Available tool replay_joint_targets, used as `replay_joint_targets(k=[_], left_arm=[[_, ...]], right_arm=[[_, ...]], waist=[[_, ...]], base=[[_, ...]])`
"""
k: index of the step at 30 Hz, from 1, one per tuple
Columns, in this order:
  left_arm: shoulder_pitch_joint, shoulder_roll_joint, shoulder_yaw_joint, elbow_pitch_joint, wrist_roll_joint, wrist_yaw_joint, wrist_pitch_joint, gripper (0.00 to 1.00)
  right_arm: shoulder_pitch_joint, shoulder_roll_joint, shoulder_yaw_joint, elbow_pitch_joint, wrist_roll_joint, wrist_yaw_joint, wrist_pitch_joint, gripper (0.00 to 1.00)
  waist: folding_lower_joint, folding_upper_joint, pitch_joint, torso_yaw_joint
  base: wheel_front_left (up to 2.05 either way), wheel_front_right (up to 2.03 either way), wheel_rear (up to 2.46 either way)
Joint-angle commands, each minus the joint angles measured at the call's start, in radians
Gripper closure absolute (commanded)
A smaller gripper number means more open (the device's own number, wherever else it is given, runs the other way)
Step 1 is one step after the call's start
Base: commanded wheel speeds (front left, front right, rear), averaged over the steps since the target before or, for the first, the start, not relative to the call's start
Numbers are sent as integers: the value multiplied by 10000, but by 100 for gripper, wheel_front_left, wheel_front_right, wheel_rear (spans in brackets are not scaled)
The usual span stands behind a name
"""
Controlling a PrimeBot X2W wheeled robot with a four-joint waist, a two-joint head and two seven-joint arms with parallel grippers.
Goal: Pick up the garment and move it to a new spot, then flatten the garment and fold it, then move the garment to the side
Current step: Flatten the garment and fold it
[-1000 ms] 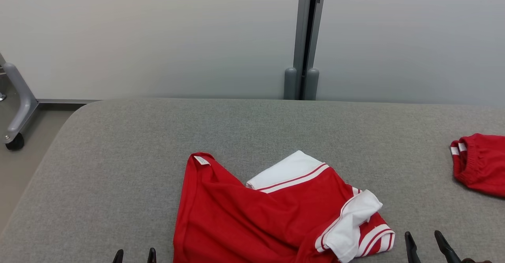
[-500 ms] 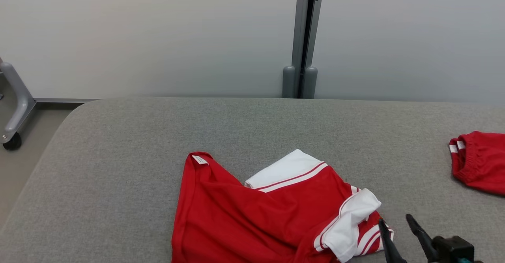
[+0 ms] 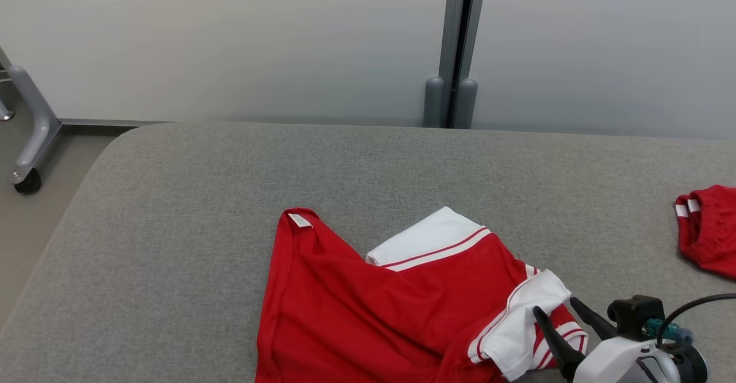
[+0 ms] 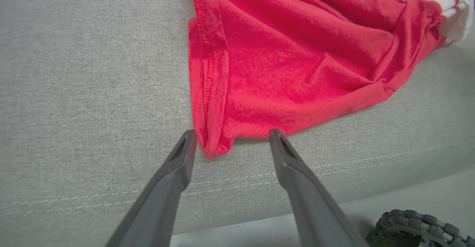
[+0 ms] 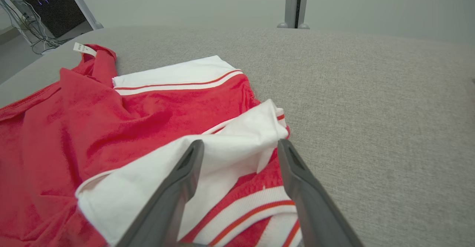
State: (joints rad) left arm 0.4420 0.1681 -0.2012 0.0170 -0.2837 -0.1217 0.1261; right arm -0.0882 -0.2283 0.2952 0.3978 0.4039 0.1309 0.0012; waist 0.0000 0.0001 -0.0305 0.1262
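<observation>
The garment point(image 3: 374, 302) is a red shirt with white, red-striped sleeves, crumpled near the front of the grey padded table point(image 3: 230, 170). My right gripper point(image 3: 558, 309) stands open at its right end, fingers straddling the folded white sleeve point(image 5: 237, 147) of the garment point(image 5: 148, 121). In the left wrist view my left gripper point(image 4: 231, 136) is open too, its fingertips on either side of a red hem corner point(image 4: 213, 147) of the garment point(image 4: 289, 54) by the table's front edge. Nothing is gripped.
A second red garment point(image 3: 710, 228) lies at the table's right edge. A grey post point(image 3: 457, 49) splits the pale wall behind. A wheeled frame leg point(image 3: 29, 136) stands on the floor at far left. Bare table surface stretches behind and left of the shirt.
My right gripper has moved up and left from the bottom edge onto the white sleeve. The left fingertips left the head view. The camera shifted a little.
</observation>
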Motion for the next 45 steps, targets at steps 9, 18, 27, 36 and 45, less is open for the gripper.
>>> replay_joint_targets(k=[9, 18, 27, 36, 45], left_arm=[[-407, -53, -78, 178, 1, 87, -192, 0], [-755, -22, -298, 574, -127, 29, -350, 0], [-915, -10, -478, 769, -313, 19, -376, 0], [-1198, -92, -571, 1254, -466, 51, -495, 61], [-1525, -89, -689, 1679, -622, 13, -756, 92]], right_arm=[[-403, -221, -156, 23, 484, -4, 319, 0], [-655, -291, 195, -69, 927, -4, 381, 0], [-672, -521, 390, -542, 1249, -4, 439, 0], [-603, -593, 790, -914, 1564, -4, 805, 0], [-810, -585, 804, -844, 1724, -4, 765, 0]], waist=[[0, -1, 411, 161], [0, -1, 729, 199], [0, -1, 917, 115], [0, -1, 1080, 78], [0, -1, 1172, 145]], base=[[0, 0, 0], [0, 0, 0], [0, 0, 0], [0, 0, 0], [0, 0, 0]])
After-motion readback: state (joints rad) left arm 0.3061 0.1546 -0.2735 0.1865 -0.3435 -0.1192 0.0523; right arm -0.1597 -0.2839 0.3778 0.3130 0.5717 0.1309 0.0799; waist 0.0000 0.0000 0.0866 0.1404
